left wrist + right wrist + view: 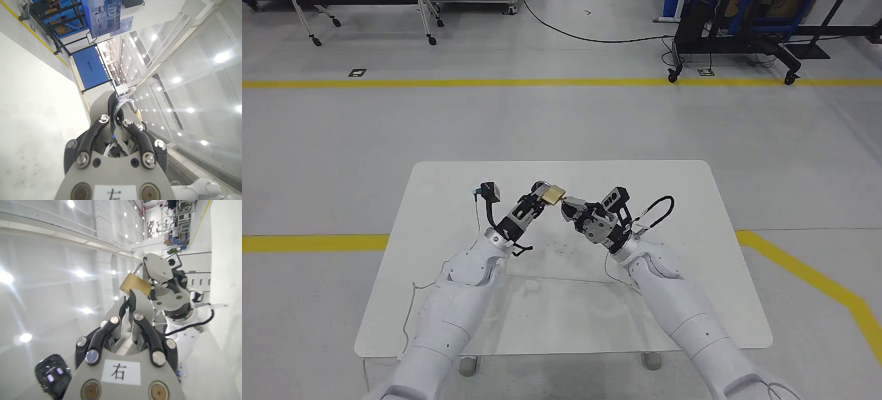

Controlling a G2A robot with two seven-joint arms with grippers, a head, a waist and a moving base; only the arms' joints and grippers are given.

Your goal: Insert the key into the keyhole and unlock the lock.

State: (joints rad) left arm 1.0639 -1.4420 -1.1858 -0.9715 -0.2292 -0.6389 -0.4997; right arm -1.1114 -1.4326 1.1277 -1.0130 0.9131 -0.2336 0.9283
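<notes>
White bench [682,300] spreads beneath the brass lock [135,286], which is held off its surface. My left claw [146,275] grips the lock's shackle. My right claw [129,299] is clenched, tips against the lock's base; whether they pinch a key I cannot tell.

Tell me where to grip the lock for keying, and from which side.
Take the lock by its shackle, from the top end, as the left pincer does. The loop fits inside the pincer, and that grip probably leaves the brass bottom end, which faces the right pincer, clear.
</notes>
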